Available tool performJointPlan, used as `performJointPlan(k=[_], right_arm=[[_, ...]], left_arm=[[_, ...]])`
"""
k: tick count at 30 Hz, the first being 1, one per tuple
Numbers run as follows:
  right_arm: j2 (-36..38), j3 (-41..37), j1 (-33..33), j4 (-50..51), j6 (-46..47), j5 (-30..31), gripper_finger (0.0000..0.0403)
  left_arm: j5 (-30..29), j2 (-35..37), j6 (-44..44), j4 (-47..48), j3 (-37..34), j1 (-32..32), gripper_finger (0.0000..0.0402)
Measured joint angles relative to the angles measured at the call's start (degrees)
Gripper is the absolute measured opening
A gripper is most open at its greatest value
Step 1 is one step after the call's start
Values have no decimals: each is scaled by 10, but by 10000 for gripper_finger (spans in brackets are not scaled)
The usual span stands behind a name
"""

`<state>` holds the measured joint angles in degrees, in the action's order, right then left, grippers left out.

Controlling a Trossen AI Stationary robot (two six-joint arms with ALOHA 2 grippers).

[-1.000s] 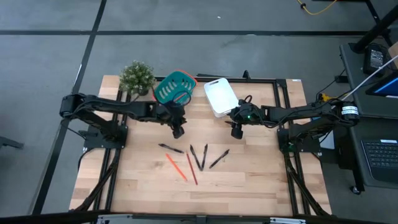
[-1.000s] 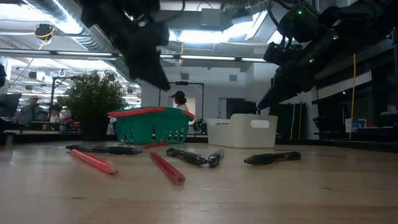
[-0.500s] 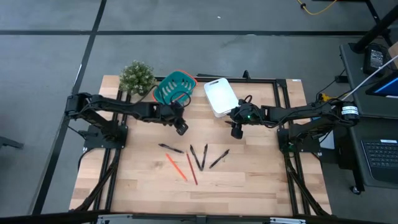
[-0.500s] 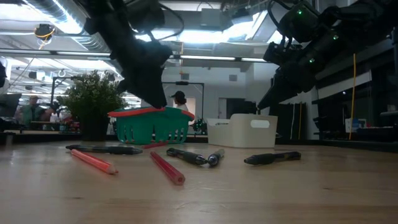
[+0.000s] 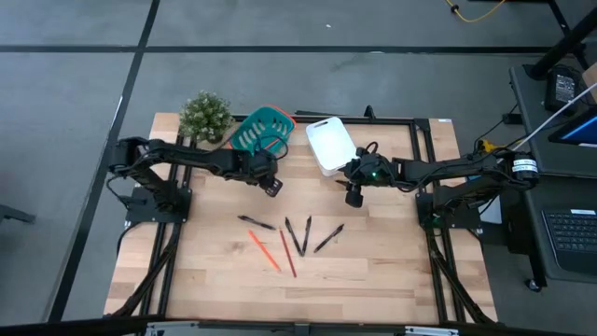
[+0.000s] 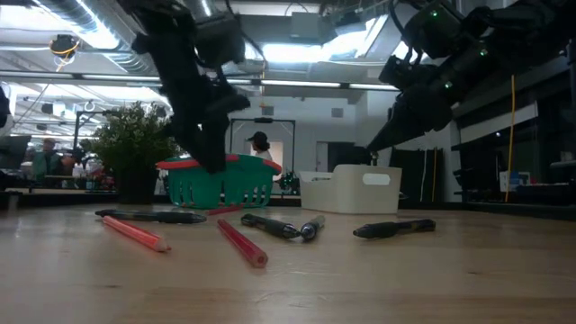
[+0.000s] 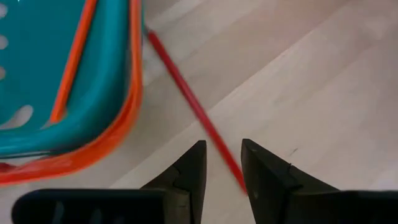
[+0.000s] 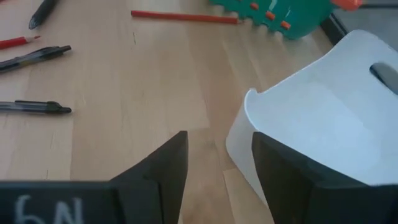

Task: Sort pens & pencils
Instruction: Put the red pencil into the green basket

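The left gripper (image 5: 272, 186), fingers slightly apart and empty, hovers by the teal basket (image 5: 250, 131) near the table's far edge; pens (image 5: 298, 234) and pencils (image 5: 274, 252) lie mid-table, so picking another seemingly comes next.

Overhead, table-level, two close wrist views

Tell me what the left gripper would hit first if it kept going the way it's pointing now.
Probably the red pencil lying beside the green basket: the left gripper points straight at it, fingers slightly apart, though its height above it is unclear.
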<state>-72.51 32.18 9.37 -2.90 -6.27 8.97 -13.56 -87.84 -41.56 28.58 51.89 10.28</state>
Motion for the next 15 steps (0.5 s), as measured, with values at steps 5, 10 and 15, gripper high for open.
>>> performJointPlan(k=[5, 10, 15], right_arm=[[0, 0, 0, -3, -5, 0, 180], [0, 0, 0, -3, -17, 0, 180], [0, 0, 0, 0, -17, 0, 180]], left_arm=[[2, -49, 0, 49, 50, 4, 94], [1, -80, 0, 87, 101, 14, 94], [11, -104, -21, 96, 112, 14, 94]])
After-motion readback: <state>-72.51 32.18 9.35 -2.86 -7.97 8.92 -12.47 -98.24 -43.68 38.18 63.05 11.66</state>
